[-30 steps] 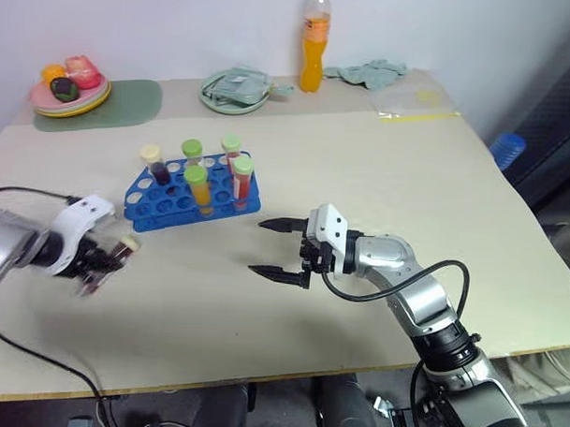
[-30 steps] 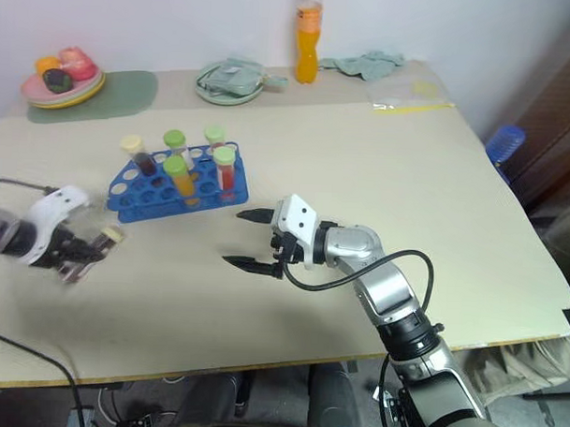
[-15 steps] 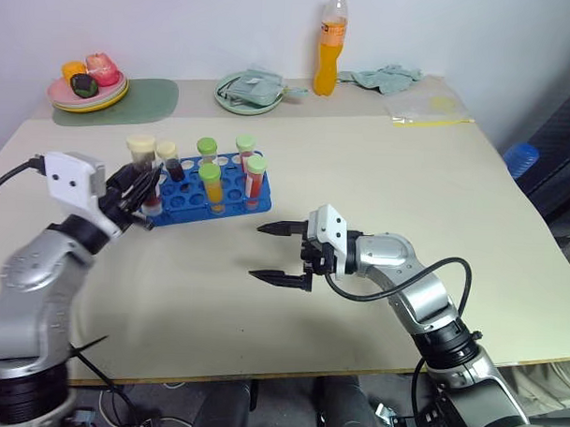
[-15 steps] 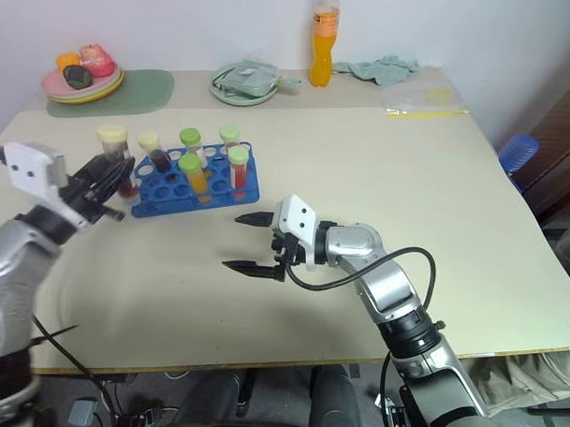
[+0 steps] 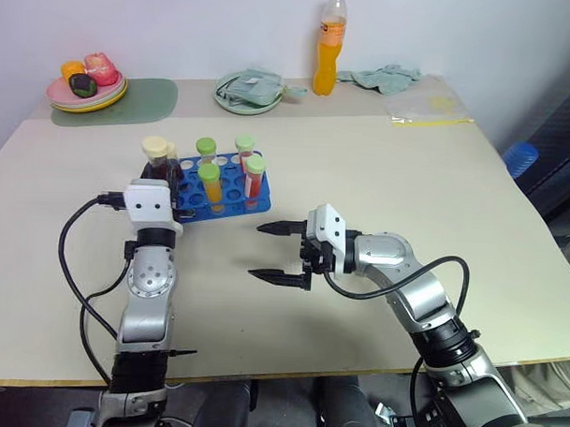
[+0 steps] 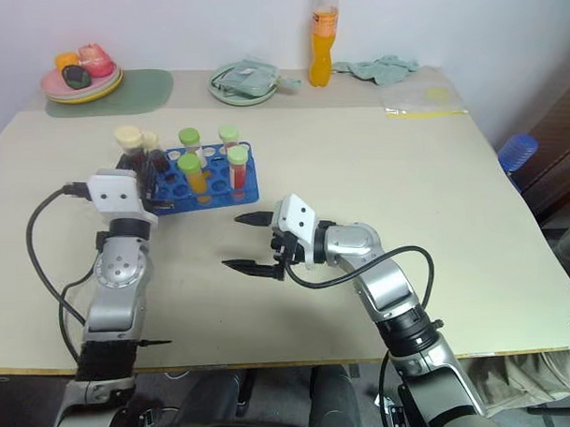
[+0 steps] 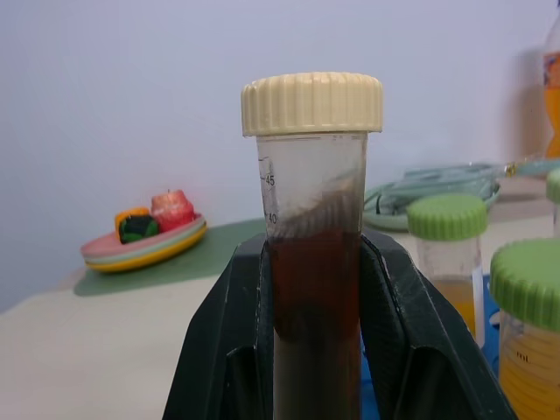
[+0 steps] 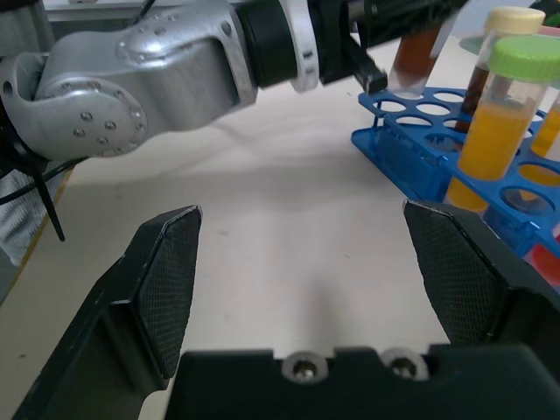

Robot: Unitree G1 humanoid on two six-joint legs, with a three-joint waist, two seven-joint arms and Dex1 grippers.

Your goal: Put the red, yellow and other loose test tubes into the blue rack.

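My left gripper is shut on a test tube of dark maroon liquid with a cream cap. It holds the tube upright at the left end of the blue rack. The tube's lower end is hidden behind my wrist, so I cannot tell whether it sits in a hole. Several tubes stand in the rack, among them a yellow-orange one and a red one, both with green caps. My right gripper stands open and empty over the table, in front of the rack's right end.
Along the back edge stand an orange drink bottle, a green plate with a cloth, and a plate of toy fruit on a green mat. A crumpled cloth and a plastic bag lie at the back right.
My left arm swung in from the far left and forward to the rack's left end, turning the maroon tube upright. The right gripper stayed where it was, open.
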